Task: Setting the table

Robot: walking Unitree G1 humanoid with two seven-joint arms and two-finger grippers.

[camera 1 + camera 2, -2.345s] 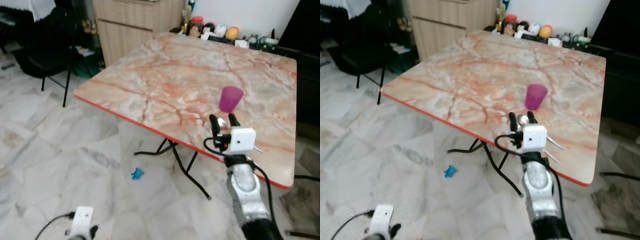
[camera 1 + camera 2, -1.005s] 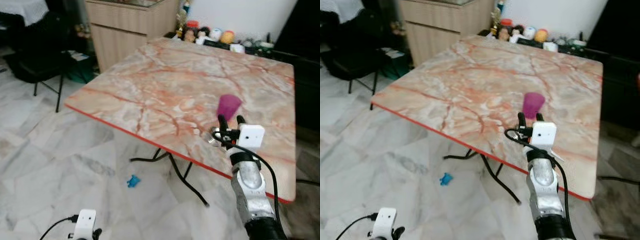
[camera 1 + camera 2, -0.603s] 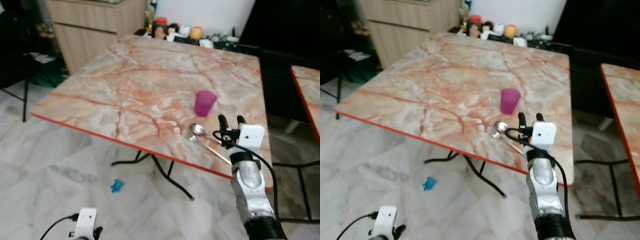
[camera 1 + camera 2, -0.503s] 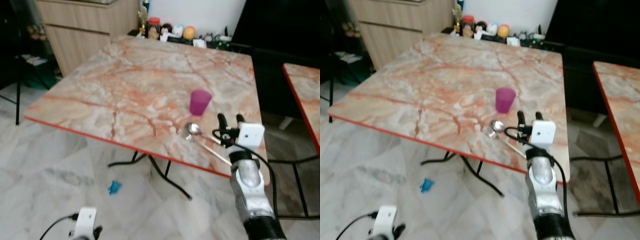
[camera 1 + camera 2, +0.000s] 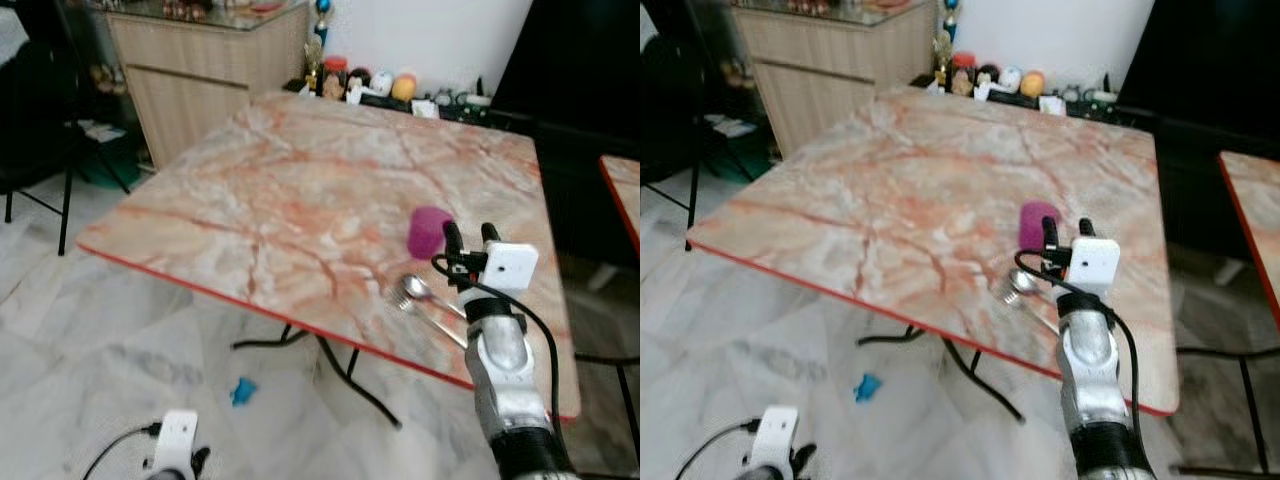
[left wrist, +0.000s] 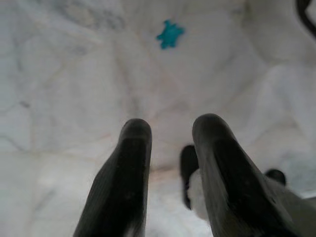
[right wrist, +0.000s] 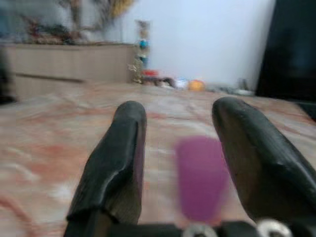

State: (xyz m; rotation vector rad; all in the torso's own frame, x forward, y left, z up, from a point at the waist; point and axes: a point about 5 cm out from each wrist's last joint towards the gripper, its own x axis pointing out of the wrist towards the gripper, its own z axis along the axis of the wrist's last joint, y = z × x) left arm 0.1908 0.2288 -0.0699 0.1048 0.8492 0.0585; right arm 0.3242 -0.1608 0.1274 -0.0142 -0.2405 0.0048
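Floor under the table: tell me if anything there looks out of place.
One thing: a small blue object lies on the pale marble floor near the table's black folding legs, as if dropped. On the table, the purple cup stands upright and the spoon lies flat.

Right arm is raised in front, silver forearm upright, wrist box on top, and the right pincer (image 5: 465, 236) points forward with its two black fingers (image 7: 117, 160) spread apart, nothing between them. Left arm hangs low, left pincer (image 6: 168, 153) aimed down, its fingers parted and empty.
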